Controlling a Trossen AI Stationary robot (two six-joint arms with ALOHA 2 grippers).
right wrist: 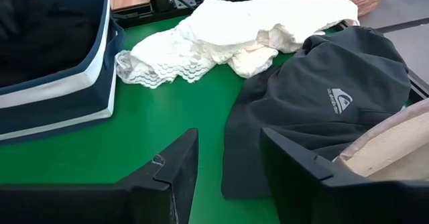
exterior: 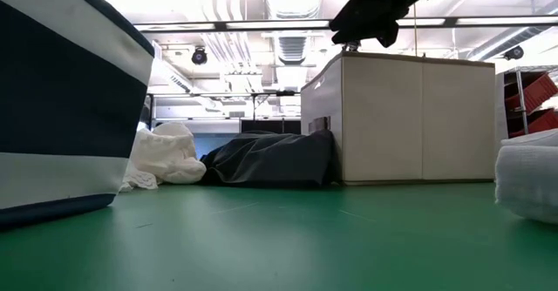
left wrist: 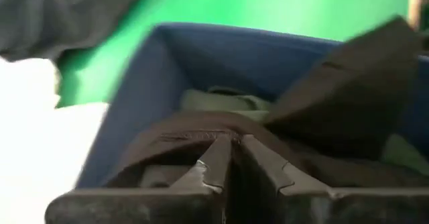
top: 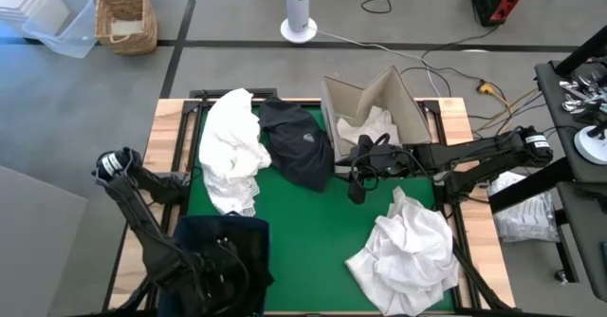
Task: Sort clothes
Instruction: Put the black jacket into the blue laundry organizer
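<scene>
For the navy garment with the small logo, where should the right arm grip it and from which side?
Probably from above, on the raised fold beside the logo of the navy garment. It lies slumped on the green mat, partly against the cardboard box, so that side is blocked. The right gripper hangs nearby, jaws open.

Counter (top: 322, 236): green mat w/ light wood edges. On it: white lacy garment pile (top: 232, 151) at far left; dark hooded top w/ small white logo (top: 302, 146) just beside it, touching; beige cardboard box (top: 379, 108) at far right, white cloth inside; crumpled white garment heap (top: 406, 251) near right; navy fabric bin w/ white stripe (top: 223, 251) near left corner.
</scene>
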